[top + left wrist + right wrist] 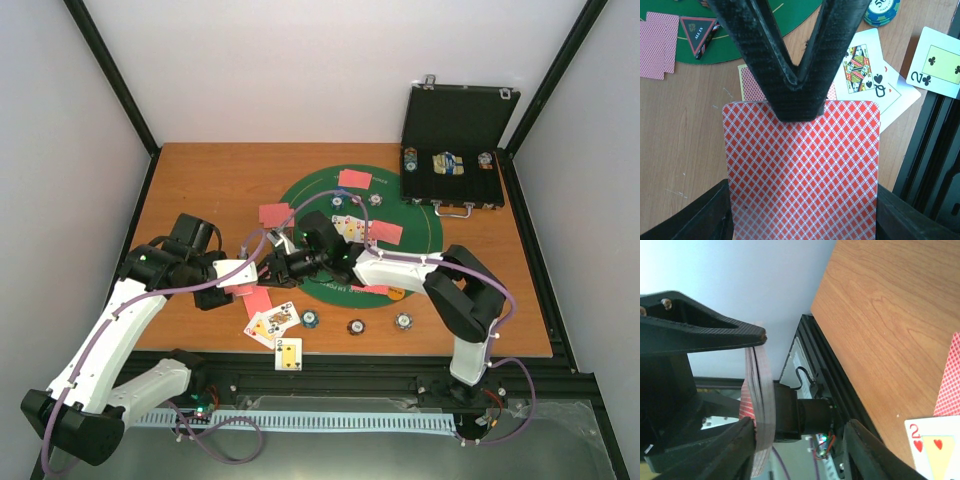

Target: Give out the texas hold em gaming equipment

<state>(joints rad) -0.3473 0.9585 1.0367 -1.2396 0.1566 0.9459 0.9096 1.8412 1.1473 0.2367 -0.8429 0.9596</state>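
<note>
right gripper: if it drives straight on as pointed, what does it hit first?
The red-backed cards held in the left gripper; they sit between the fingers of the right gripper, depth unclear.

- My left arm [110, 330] bent at the elbow and reached inward toward the middle.
- The left gripper [797, 100] was pinched tight on a red-backed card [800, 170].
- My right arm [400, 270] folded leftward.
- The right gripper [757, 380] met the left one nose to nose, fingers apart.
</note>
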